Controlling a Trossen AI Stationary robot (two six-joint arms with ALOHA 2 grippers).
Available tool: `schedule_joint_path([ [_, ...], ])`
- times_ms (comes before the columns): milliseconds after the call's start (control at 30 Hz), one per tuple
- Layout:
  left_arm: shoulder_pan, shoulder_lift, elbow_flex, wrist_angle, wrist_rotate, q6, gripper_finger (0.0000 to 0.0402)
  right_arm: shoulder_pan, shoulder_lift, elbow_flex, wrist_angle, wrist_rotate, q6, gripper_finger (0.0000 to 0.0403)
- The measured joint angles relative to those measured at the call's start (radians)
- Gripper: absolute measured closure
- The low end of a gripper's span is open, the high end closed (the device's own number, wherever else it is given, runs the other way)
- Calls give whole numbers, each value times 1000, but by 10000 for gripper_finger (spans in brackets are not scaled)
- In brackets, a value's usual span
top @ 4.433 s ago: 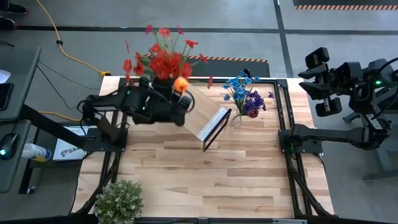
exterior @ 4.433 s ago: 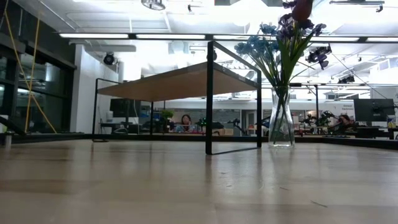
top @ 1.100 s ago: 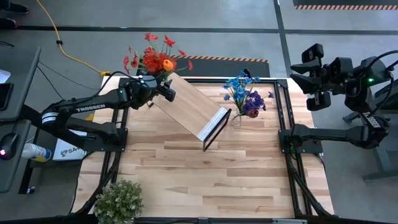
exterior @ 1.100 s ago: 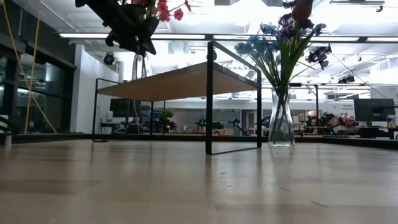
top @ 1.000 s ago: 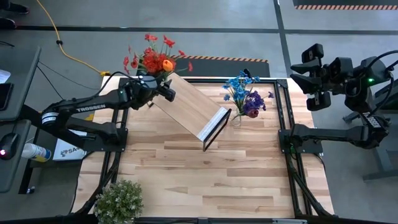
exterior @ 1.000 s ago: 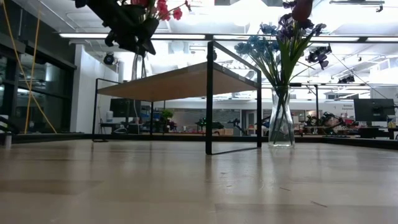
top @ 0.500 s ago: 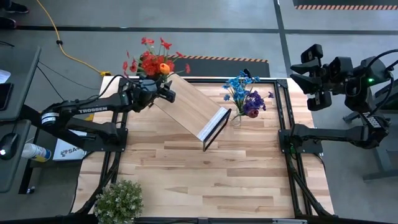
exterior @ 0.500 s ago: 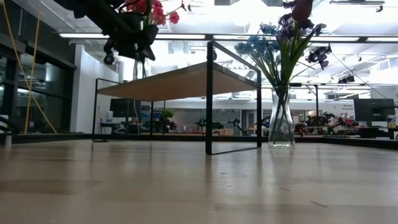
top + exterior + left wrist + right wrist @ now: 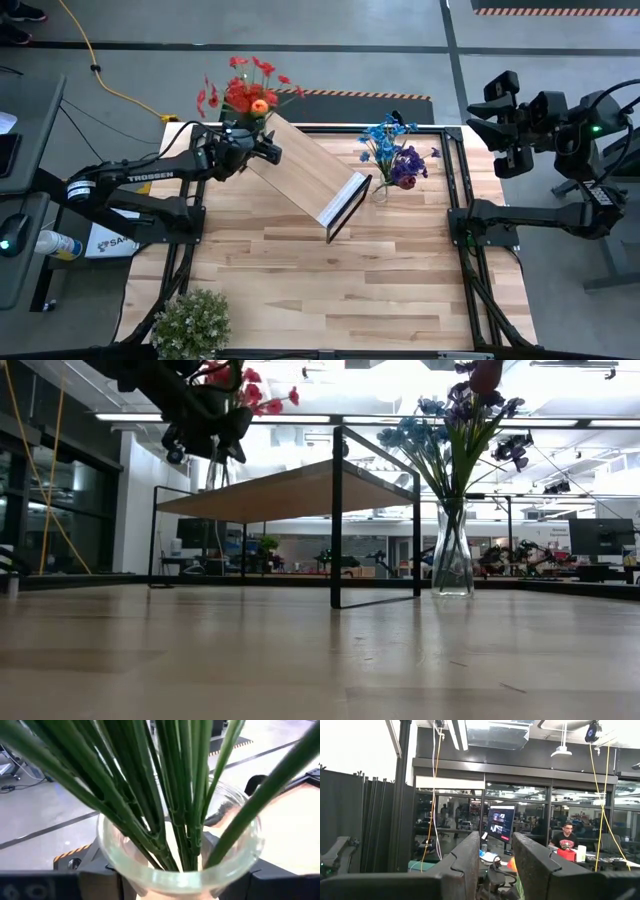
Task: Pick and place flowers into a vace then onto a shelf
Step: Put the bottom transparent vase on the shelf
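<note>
L gripper (image 9: 262, 152): jaws round glass vase (image 9: 180, 865) w/ red flowers (image 9: 243, 92), over shelf (image 9: 310, 172) end
R gripper (image 9: 492, 865): raised off-table, jaws parted

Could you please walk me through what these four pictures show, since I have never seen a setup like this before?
Two dark robot arms work at a wooden table. One camera looks straight down, one sits at table height, and one rides on each arm's wrist. The left claw is at a glass vase of red and orange flowers, by the far end of the light-wood shelf; its own camera looks down among the green stems. A second vase of blue and purple flowers stands on the table beside the shelf. The right claw waits raised off to the side, holding nothing. A bushy pale plant sits at the near corner.
</note>
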State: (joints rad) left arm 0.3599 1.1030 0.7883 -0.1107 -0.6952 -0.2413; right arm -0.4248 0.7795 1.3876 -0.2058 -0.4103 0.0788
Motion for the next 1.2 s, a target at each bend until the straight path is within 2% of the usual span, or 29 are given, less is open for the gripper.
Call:
schedule_joint_path([
  [200,0,0,0,3,5,0,177,0,0,0,0,0,0,292],
  [900,0,-1,2,-12,1,27,162,0,0,0,0,0,0,292],
  [1200,0,-1,2,-12,2,24,129,0,0,0,0,0,0,292],
])
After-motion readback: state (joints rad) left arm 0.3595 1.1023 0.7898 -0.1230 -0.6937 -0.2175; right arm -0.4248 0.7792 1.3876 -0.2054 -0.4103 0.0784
